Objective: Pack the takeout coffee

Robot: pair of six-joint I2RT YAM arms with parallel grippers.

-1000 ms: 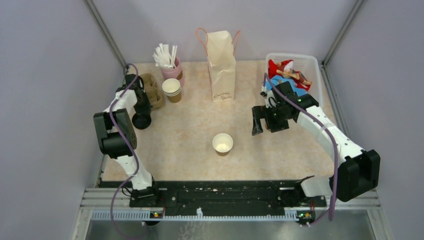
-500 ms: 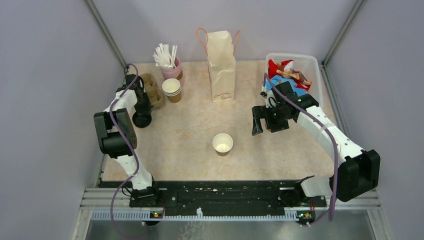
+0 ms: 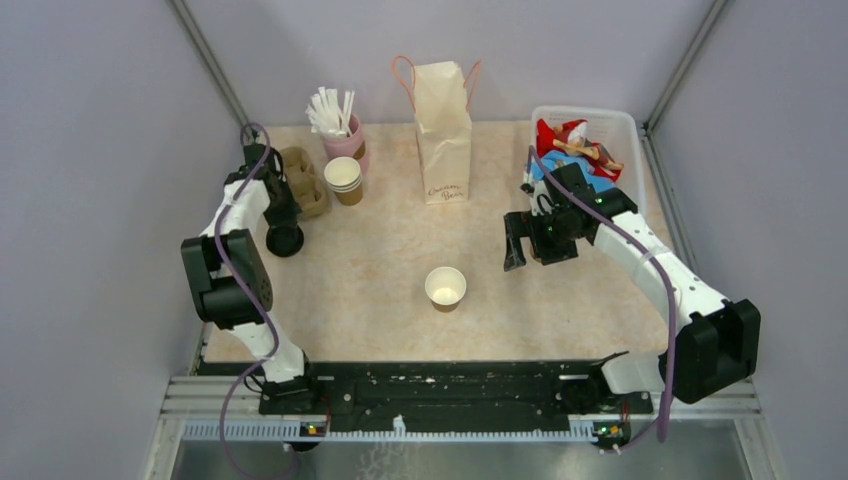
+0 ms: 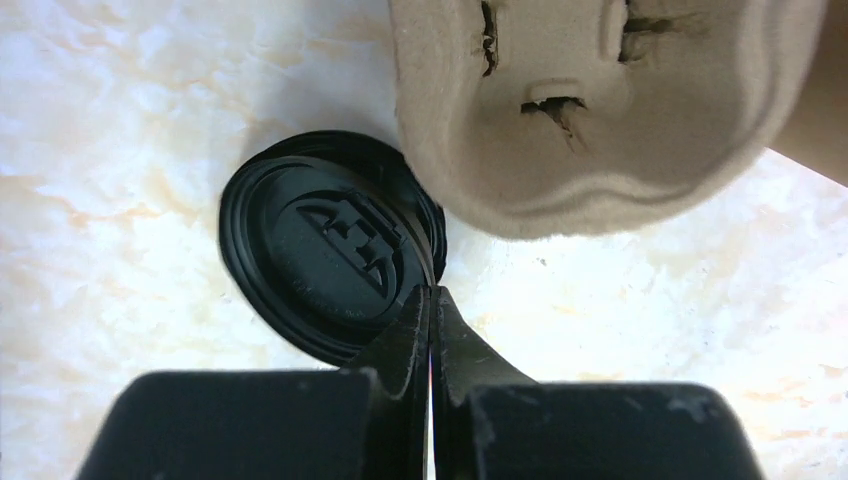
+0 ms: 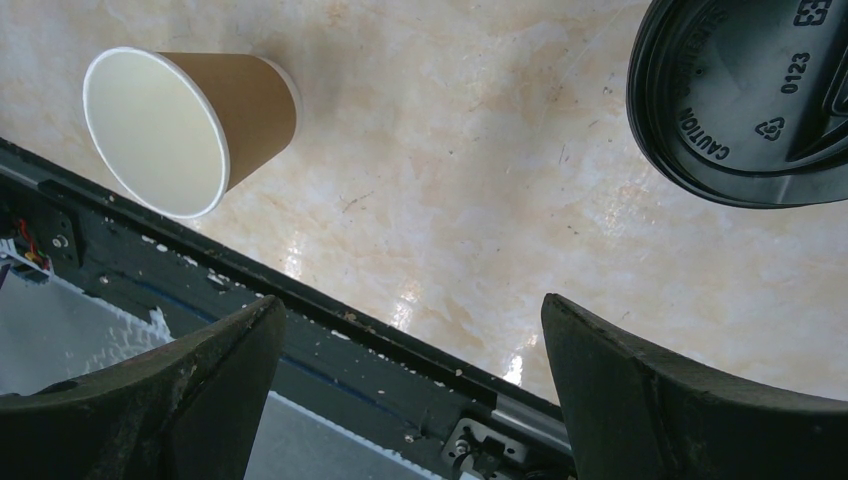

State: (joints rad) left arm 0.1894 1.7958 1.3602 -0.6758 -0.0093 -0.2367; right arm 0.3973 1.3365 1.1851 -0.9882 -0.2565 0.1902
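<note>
The left fingers are pressed together, tips at the near right rim of a black lid. They hold it tilted over another black lid, beside a pulp tray. The right fingers stand wide apart. Beyond the left one a lidless cup stands mouth up, and beyond the right one lies one more lid.

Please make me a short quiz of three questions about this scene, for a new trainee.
1. True or false: the right hand is open.
2. What lies beside the black lid near the left hand? A) cardboard cup tray B) straws C) paper bag
3. Fill in: the single cup in the middle of the table has no ____.
Key: 1 true; 2 A; 3 lid.
</note>
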